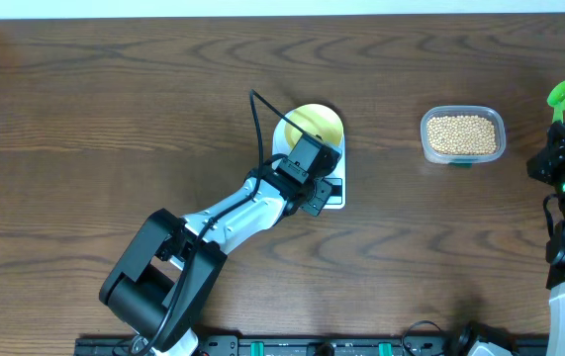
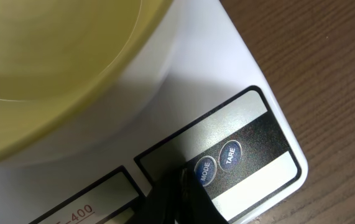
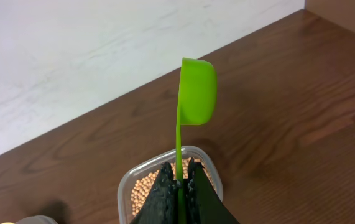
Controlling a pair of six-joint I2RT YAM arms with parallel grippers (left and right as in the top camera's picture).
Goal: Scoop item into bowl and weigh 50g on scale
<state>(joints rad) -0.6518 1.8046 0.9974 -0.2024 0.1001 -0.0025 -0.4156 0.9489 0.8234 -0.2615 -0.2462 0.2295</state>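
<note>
The pale yellow bowl [image 1: 314, 123] sits empty on the white scale [image 1: 335, 197]; in the left wrist view the bowl [image 2: 40, 74] fills the top left above the scale's [image 2: 189, 81] front panel. My left gripper [image 2: 178, 194] is shut, empty, its tip resting at the MODE button [image 2: 204, 171] beside the TARE button [image 2: 230, 154]. Overhead, the left gripper [image 1: 320, 186] is over the scale's front. My right gripper [image 3: 178, 168] is shut on the handle of a green scoop [image 3: 196, 90], held upright and empty to the right of the beans [image 3: 141, 186]. Overhead, the right gripper [image 1: 559, 133] is at the far right.
A clear plastic tub [image 1: 462, 134] full of the beans [image 1: 460, 133] stands on the wooden table right of the scale. The green scoop [image 1: 563, 95] rises beyond it near the right edge. A white wall borders the table's far side.
</note>
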